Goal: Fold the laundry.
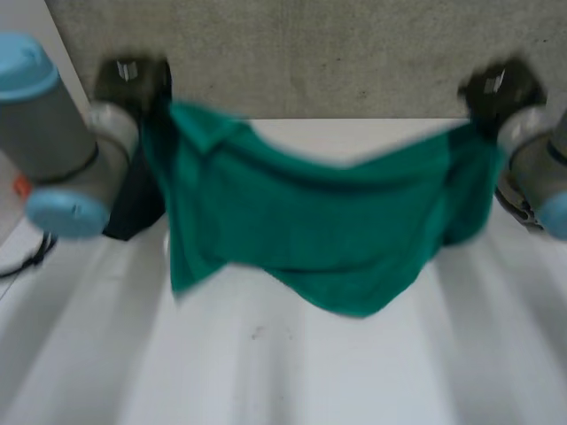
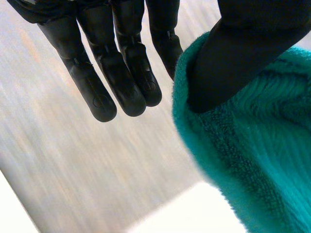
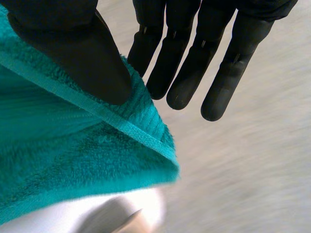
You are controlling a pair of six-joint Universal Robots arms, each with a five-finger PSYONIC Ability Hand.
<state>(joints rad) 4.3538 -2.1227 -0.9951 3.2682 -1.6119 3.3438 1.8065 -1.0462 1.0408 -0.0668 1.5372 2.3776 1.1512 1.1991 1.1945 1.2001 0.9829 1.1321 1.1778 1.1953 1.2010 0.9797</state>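
The green towel (image 1: 328, 221) hangs above the white tabletop (image 1: 266, 372), long from side to side and sagging in the middle. The left robot hand (image 1: 133, 81) pinches one top corner under its thumb, and the right robot hand (image 1: 496, 88) pinches the other. Both thumbs hide the corner tips. I cannot tell if the low edge touches the tabletop.

Green towel (image 1: 319, 221), held up and sagging above the table (image 1: 266, 372).
It is terry cloth, spread wide in the air. One top corner is pinched in my left hand (image 1: 133, 81), the other in my right hand (image 1: 500, 88). The top edge dips in the middle and the lower edge droops unevenly.
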